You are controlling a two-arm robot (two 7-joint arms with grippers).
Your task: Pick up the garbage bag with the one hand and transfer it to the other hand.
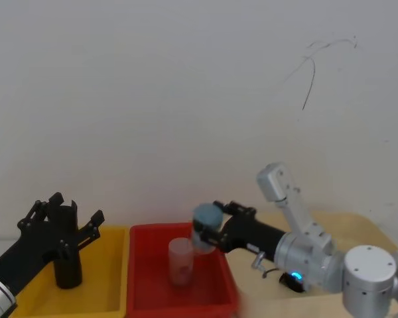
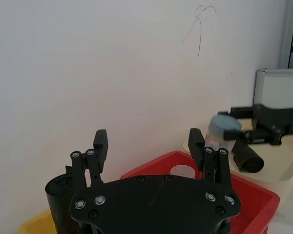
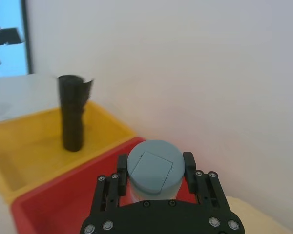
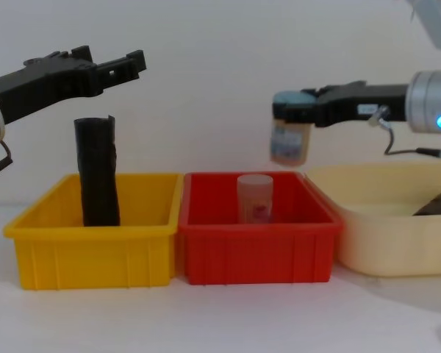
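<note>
Garbage bag point(image 4: 97, 170) upright in yellow bin point(image 4: 95, 250), long axis vertical, base hidden. Left pincer point(image 4: 125, 65) wide above it. Right pincer point(image 4: 290, 110) grips blue-capped bottle point(image 4: 288, 140) above red bin point(image 4: 257, 246).

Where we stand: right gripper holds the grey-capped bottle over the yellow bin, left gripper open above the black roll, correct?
No: in the chest view the right gripper holds the grey-capped bottle over the red bin. Left gripper open above the black roll, yes.
</note>
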